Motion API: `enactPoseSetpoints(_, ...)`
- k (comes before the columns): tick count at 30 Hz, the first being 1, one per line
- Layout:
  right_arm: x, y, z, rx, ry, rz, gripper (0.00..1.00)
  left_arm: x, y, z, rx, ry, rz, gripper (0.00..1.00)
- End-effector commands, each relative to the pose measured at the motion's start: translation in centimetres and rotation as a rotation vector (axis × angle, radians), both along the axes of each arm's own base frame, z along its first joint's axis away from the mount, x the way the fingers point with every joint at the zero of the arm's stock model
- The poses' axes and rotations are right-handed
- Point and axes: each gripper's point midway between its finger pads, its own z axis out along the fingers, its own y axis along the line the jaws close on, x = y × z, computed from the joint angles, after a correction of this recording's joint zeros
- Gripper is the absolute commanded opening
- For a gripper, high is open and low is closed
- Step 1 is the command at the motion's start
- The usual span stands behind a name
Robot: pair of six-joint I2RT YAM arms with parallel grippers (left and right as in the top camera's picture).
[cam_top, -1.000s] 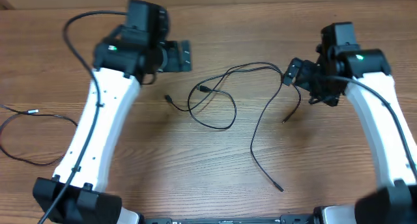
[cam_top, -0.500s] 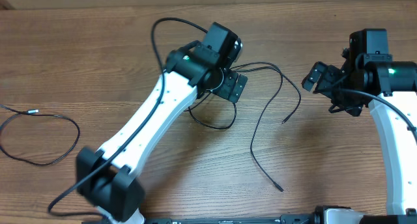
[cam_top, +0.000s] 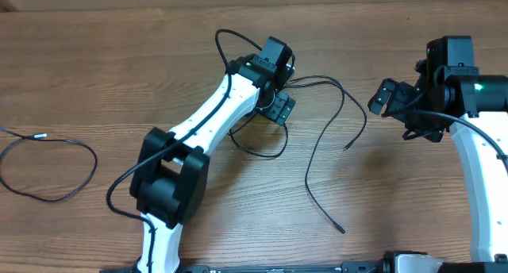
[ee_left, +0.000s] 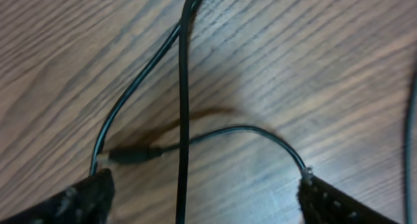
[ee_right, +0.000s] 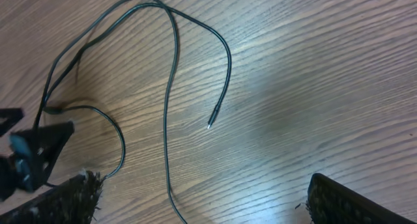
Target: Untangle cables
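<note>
Since a second ago the left arm has swung right to mid-table. Left gripper sits low over the cables, fingers apart astride two strands and a plug. Right gripper hovers right of them, fingers wide apart. A lone cable lies far left.

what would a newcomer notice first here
The left arm stretches to the middle of the table, its left hand open over the loose tangle of black cables. Next come a separate cable looped alone at the far left edge, and the right hand hanging open to the tangle's right.
</note>
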Motion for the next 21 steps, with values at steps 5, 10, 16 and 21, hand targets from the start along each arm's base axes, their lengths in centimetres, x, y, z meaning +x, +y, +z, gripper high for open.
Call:
enactPoseSetpoints(5,-0.1,-0.2,0.2,-0.011,-0.007,0.003,1.0,1.8,0.4,-0.5,-0.008,-0.045,0.008,0.64)
enactPoseSetpoints(10,-0.3,-0.2,0.1,-0.011,0.001,0.003,1.0,2.2,0.2,-0.3,-0.018,-0.062,0.007,0.59)
enactPoseSetpoints(16,-0.4,-0.2,0.0,-0.017,0.008,0.021,1.0,2.0,0.3,-1.0,-0.009,-0.048,-0.004,0.69)
enactPoseSetpoints(21,-0.4,-0.2,0.0,-0.017,0.007,0.021,1.0,1.8,0.3,-2.5,0.008,-0.018,-0.006,0.69)
